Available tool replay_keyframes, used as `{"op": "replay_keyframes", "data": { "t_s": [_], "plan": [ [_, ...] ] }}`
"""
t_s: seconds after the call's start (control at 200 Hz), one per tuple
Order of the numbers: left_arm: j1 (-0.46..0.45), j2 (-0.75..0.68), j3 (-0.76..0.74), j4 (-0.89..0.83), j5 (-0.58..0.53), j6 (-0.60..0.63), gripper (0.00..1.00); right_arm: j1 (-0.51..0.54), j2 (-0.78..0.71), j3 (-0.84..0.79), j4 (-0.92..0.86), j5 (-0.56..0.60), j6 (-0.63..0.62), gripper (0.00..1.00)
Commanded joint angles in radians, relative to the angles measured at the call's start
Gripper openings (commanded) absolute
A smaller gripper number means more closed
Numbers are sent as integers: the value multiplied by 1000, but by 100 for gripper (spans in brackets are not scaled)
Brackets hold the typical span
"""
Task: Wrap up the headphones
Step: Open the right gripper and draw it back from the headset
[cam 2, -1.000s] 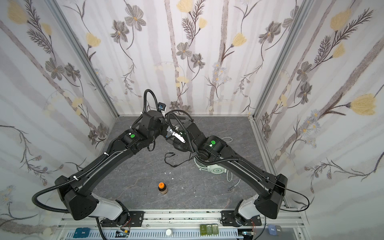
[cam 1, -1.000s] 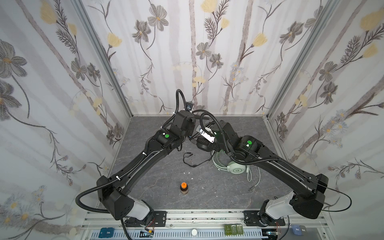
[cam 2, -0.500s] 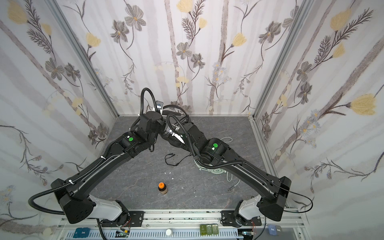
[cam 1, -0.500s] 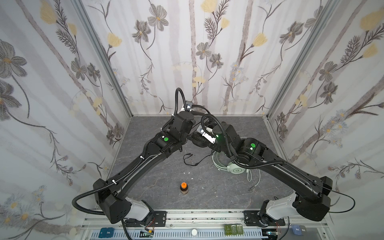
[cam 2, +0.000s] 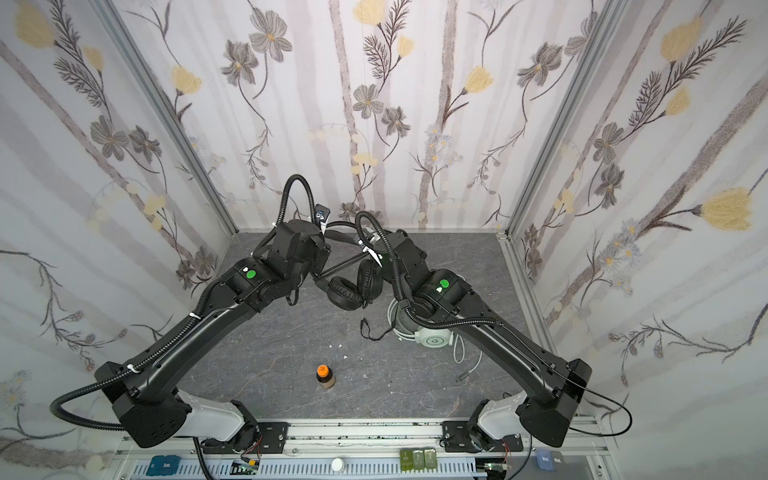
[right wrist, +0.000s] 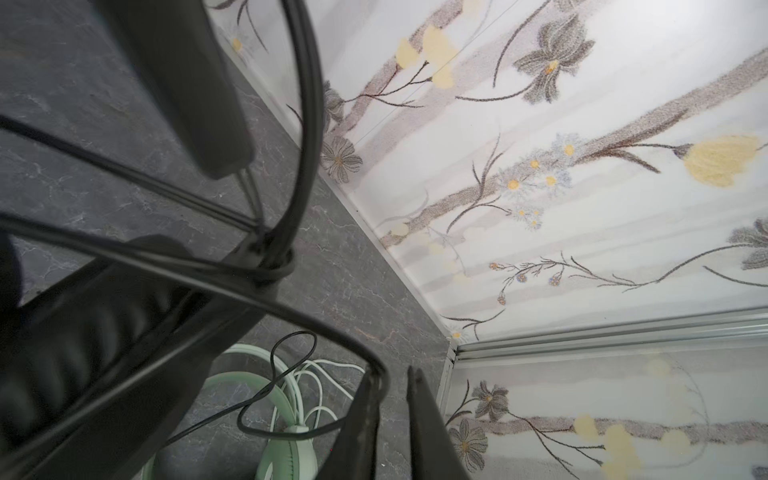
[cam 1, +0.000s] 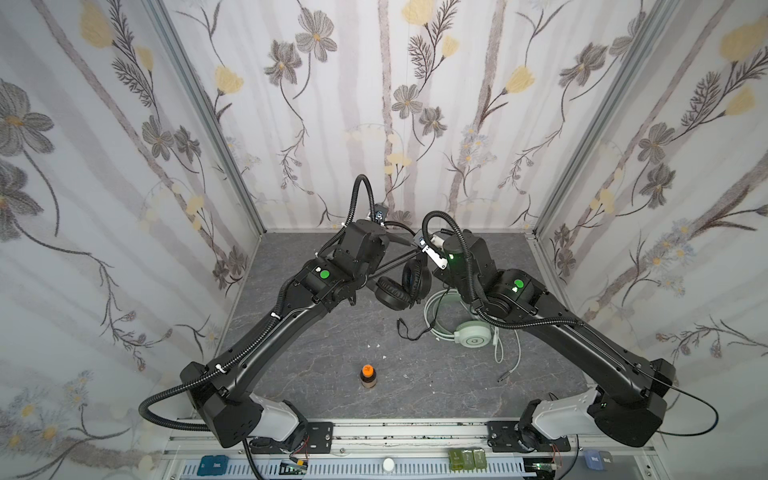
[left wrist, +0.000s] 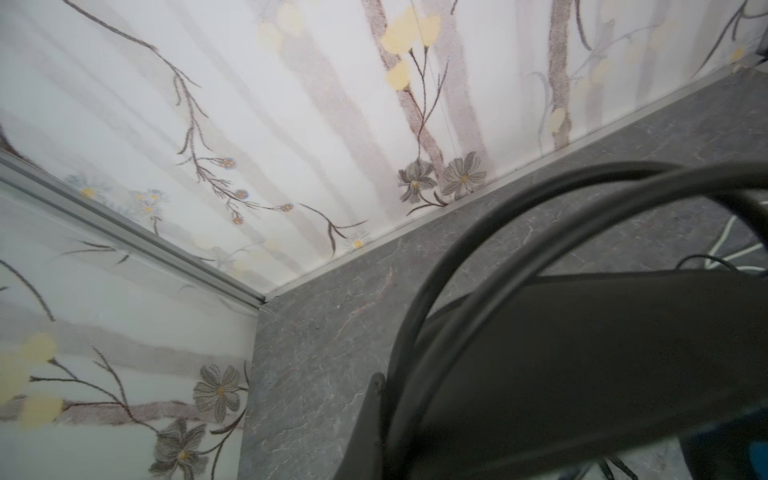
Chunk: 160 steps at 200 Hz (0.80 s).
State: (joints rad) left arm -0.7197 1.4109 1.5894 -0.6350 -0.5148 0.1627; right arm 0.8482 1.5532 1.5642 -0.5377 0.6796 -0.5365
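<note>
Black headset [cam 1: 395, 291] is held at the far centre of the grey worktop [cam 1: 316, 365], its band pinched in the left tool [cam 1: 400, 241], whose arm reaches in from the near left with the elbow bent. The right arm mirrors it from the near right, with the right tool [right wrist: 392, 378] slightly spread and the cable [right wrist: 274, 266] running past one fingertip. The mint headset [cam 1: 473, 334] lies on the worktop under the right arm.

We see a grey, marble-veined tabletop [cam 1: 316, 374]. On it lie mint green headphones [cam 1: 471, 334], their white cable [cam 1: 505, 353] trailing in loose loops beside them. The end of a black cable [cam 1: 409, 330] and a few white specks [cam 1: 372, 345] lie nearby. A small orange-capped bottle [cam 1: 368, 376] stands upright nearer the front, well apart.
</note>
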Motion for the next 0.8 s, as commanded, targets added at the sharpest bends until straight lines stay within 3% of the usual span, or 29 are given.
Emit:
{"op": "replay_keyframes", "data": {
  "t_s": [0.0,0.345,0.56,0.794],
  "plan": [
    [9,-25,5,-40,114,-91,0,-52,-4,22,95,-37,4,18],
    [48,-59,19,-107,231,-226,0,-127,-48,-73,168,-197,78,21],
    [96,24,170,-354,329,-311,0,-149,-208,-234,211,-283,163,52],
    [135,53,215,-436,372,-348,0,-161,-442,-437,315,-601,234,75]
  ]
}}
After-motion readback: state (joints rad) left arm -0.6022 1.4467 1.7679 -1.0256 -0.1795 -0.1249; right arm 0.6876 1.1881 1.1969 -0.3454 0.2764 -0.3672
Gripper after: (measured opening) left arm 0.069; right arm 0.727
